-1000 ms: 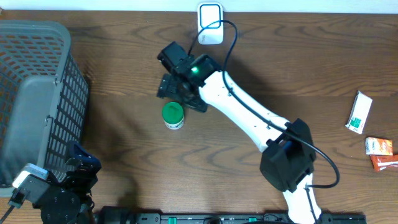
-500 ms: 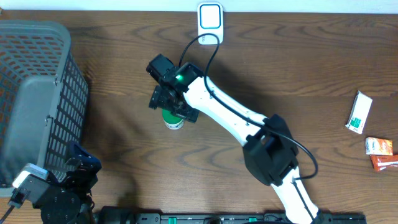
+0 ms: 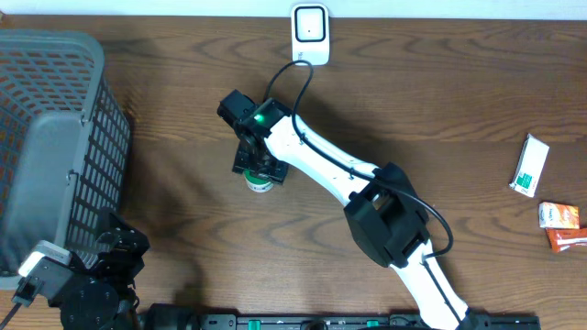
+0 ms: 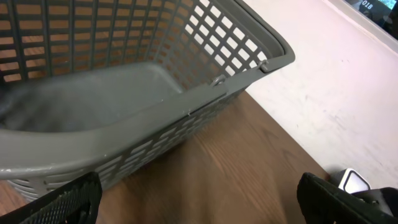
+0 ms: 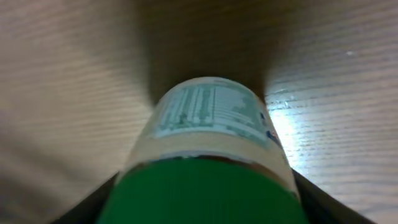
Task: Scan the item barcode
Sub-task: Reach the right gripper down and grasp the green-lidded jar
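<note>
The item is a jar [image 5: 211,118] with a green lid and a white printed label, lying on the wooden table. From above, only part of it [image 3: 260,184] peeks out under my right gripper [image 3: 260,167]. In the right wrist view the right gripper [image 5: 202,199] has a dark finger pressed against each side of the green lid. The white barcode scanner [image 3: 310,24] stands at the table's far edge. My left gripper [image 4: 199,202] is wide open near the front left corner, holding nothing.
A large grey mesh basket [image 3: 55,137] fills the left side, right beside the left arm [image 3: 92,275]. A white and green box [image 3: 529,165] and orange packets [image 3: 561,225] lie at the far right edge.
My right gripper moved forward and left from near the scanner, came down over the jar and closed its fingers onto it. The left arm has not moved.
</note>
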Action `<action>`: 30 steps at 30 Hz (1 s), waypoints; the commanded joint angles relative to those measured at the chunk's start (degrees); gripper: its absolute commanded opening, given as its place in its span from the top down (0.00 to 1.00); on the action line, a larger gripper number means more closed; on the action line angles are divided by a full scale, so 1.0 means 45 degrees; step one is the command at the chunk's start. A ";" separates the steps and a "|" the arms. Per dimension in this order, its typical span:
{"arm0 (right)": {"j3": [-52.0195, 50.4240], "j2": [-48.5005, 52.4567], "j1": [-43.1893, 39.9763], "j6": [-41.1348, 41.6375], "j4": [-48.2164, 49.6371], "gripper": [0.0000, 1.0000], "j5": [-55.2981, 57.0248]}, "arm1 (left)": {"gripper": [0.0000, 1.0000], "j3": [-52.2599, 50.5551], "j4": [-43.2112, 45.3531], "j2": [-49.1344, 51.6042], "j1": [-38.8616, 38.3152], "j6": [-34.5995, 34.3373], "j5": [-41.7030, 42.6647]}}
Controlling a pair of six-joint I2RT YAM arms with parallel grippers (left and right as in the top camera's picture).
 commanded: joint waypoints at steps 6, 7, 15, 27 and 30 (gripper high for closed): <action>0.0126 0.0107 0.0034 -0.1753 -0.0680 0.56 0.0432 | 0.02 0.0010 0.0015 -0.0044 0.0044 -0.0010 -0.0073; 0.0126 0.0107 0.0034 -0.2288 -0.0748 0.55 0.0476 | 0.02 0.0010 0.0015 -0.0044 0.0044 -0.0005 -0.0078; 0.0296 0.0107 -0.0525 -0.5751 -0.2419 0.61 0.1180 | 0.02 0.0010 0.0015 -0.0044 0.0044 -0.0010 -0.0078; 0.0670 0.0107 -0.1812 -0.8592 -0.3993 0.55 0.1316 | 0.02 0.0010 0.0015 -0.0044 0.0044 -0.0010 -0.0073; 0.0661 0.0107 -0.1753 -0.8582 -0.3201 0.49 0.2225 | 0.02 0.0010 0.0015 -0.0044 0.0044 -0.0010 -0.0073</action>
